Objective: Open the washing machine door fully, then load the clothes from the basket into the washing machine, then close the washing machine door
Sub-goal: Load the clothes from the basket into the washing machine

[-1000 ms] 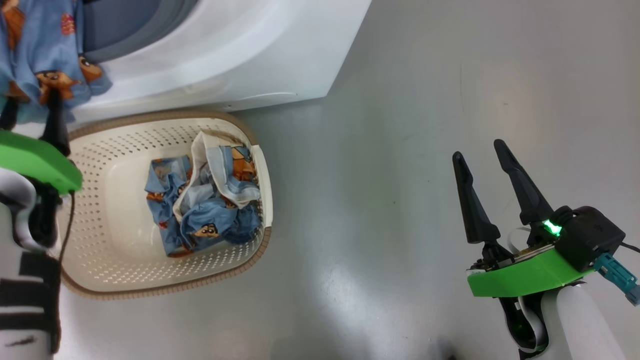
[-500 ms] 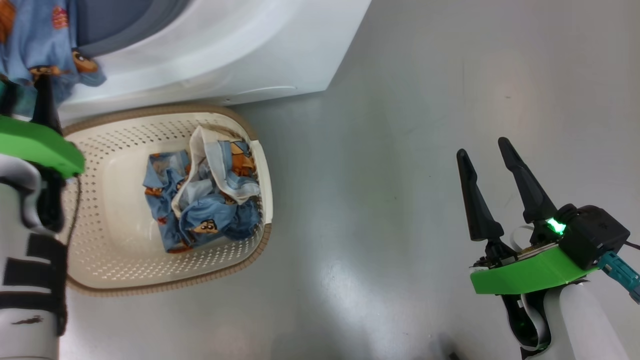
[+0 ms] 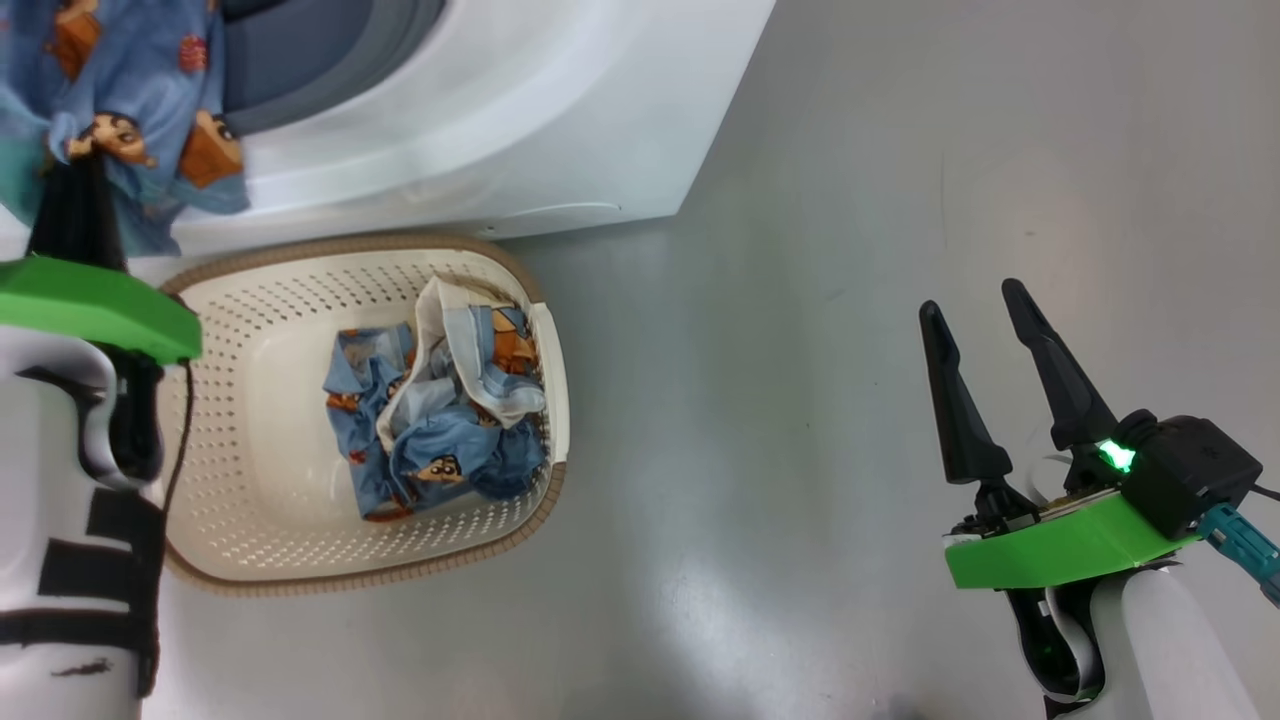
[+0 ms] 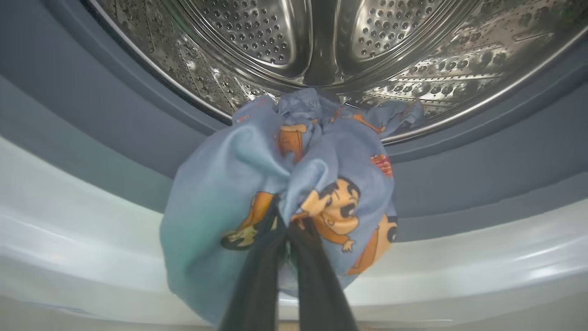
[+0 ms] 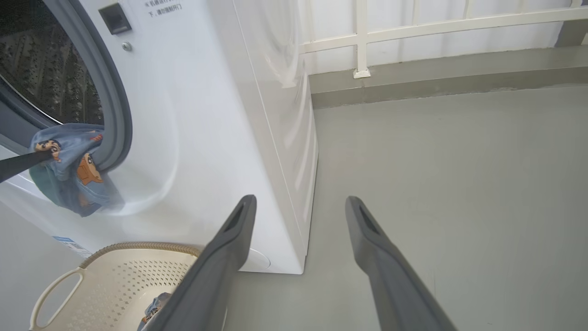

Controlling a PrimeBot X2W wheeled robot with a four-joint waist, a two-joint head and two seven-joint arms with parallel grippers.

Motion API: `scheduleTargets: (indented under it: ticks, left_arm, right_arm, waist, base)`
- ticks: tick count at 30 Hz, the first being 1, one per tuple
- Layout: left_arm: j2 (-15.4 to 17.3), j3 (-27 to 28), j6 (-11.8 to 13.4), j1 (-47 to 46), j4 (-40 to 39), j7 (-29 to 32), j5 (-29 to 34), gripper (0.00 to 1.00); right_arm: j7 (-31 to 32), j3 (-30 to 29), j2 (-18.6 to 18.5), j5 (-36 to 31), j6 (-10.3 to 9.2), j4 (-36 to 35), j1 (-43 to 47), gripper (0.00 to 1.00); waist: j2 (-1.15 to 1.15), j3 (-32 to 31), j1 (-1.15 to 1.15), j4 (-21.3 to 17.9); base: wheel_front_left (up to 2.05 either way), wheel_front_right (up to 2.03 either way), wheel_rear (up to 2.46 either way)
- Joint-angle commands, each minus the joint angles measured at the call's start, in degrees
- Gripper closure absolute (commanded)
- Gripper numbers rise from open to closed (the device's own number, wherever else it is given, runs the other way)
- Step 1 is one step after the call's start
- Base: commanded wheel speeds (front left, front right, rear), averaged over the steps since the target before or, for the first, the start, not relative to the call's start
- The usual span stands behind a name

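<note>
Clothes [image 3: 440, 425] of light blue, printed with orange-brown cartoon figures and showing some white lining, lie bunched in the basket [image 3: 360, 582], toward its 3 o'clock side in the head view. One hanging piece [image 4: 321, 184] of the same cloth is at the mouth of the washing machine [image 3: 520, 120].

On the machine's white front, at 11 o'clock in the right wrist view, there are two short lines of dark print [image 5: 164, 9], too small to read. A small blue sticker [image 5: 62, 239] sits low on that front at 8 o'clock, and its writing cannot be read either.

The left gripper [image 4: 287, 227] is clenched on the hanging piece, its two dark fingers pressed together into a fold at the cloth's lower middle. The right gripper [image 3: 970, 300] is spread wide with nothing between its fingers. It is at 4 o'clock in the head view, above the grey floor [image 3: 800, 350], pointing toward 12 o'clock.

In the left wrist view the hanging piece runs lengthwise from 12 to 6 o'clock. Its top end lies on the lip of the steel drum [image 4: 257, 41], and its body drapes over the grey-blue rubber ring [image 4: 82, 101] and down in front of the white panel. The basket stands on the floor just in front of the machine, at 8 o'clock in the head view.
</note>
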Motion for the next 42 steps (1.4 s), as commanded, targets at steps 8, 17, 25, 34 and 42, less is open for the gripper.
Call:
scheduleTargets:
  ticks: [8, 17, 25, 34, 42]
  left_arm:
    - [3.1, -0.4, 0.6, 1.8, -7.6, 1.1, 0.8, 1.0]
    - [4.5, -2.9, 1.7, -4.3, -10.0, 5.0, 3.0, 1.0]
    - [6.4, -4.3, 2.0, -11.6, -7.2, 6.8, 4.7, 1.0]
    - [7.8, -5.2, 1.5, -17.8, -2.0, 7.9, 4.8, 1.0]
    - [8.5, -7.2, 0.9, -25.3, 2.3, 9.6, 5.5, 1.0]
  right_arm:
    - [-0.3, 1.3, 0.3, 0.7, 0.09, -0.8, 1.4, 0.0]
    - [-0.3, 2.3, 0.5, 1.3, 0.09, -0.5, 1.4, 0.0]
    - [-0.3, 2.8, 0.4, 1.6, 0.09, -0.9, 1.2, 0.0]
    - [-0.3, 2.8, 0.5, 1.7, 0.09, -1.0, 0.7, 0.0]
    - [-0.3, 3.1, 0.6, 1.8, 0.09, -1.2, 0.3, 0.0]
  waist:
    - [0.0, -1.9, 0.0, -0.3]
    - [0.0, -1.9, 0.0, -1.6]
    - [0.0, -0.6, 0.0, -3.2]
    - [0.0, 2.4, 0.0, -4.2]
    - [0.0, 6.8, 0.0, -4.0]
  base:
    - [0.0, 0.0, 0.0]
    - [0.0, 0.0, 0.0]
    - [0.0, 0.0, 0.0]
    - [0.0, 0.0, 0.0]
    - [0.0, 0.0, 0.0]
